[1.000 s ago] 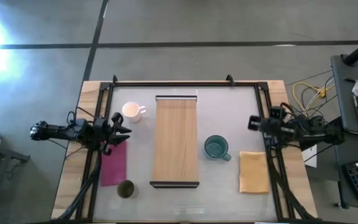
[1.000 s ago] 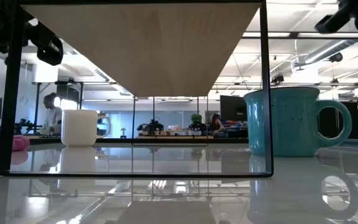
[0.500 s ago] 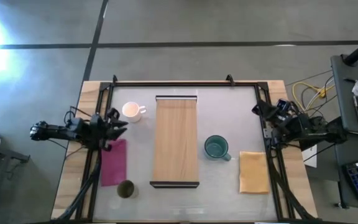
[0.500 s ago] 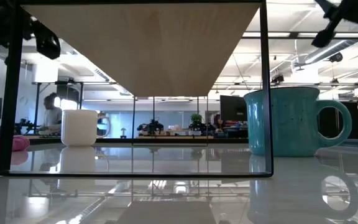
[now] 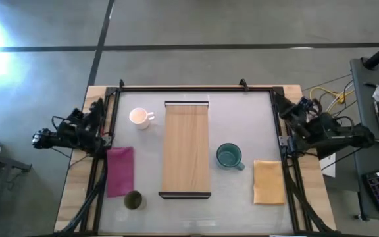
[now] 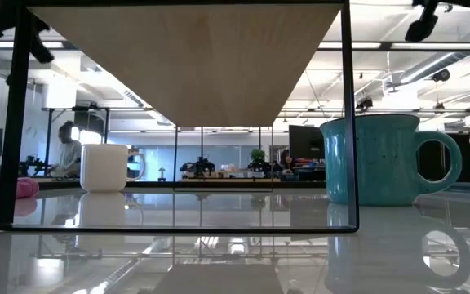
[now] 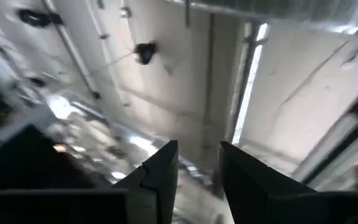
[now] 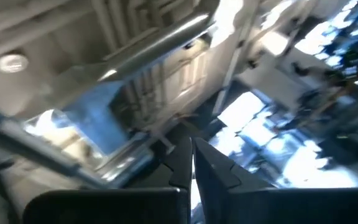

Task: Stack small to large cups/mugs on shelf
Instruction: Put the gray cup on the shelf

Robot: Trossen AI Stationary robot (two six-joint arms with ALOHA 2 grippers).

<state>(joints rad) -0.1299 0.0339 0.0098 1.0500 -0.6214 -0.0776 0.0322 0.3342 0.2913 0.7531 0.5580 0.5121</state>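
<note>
The light-wood shelf (image 5: 187, 149) stands in the middle of the table; the low view looks up at its underside (image 6: 186, 57). A white handled mug (image 5: 139, 118) stands upright on the table left of it, at the far end. A teal-green mug (image 5: 228, 156) stands upright to its right and also shows in the low view (image 6: 382, 159). A small olive-brown cup (image 5: 133, 200) stands at the near left. My left gripper (image 5: 96, 110) is over the table's left edge, a little open and empty. My right gripper (image 5: 295, 110) is over the right edge, shut and empty. Both wrist views look up at the ceiling.
A pink cloth (image 5: 120, 171) lies left of the shelf, between the white mug and the olive cup. An orange cloth (image 5: 268, 182) lies near the teal mug, at the near right. A black frame (image 5: 189, 87) runs around the table. A person (image 6: 68, 151) shows far off in the room.
My left gripper has drawn back from beside the white mug toward the table's left edge and tipped upward. My right gripper has drawn back toward the right and far edge and tipped upward. The mugs, cup and shelf have stayed in place.
</note>
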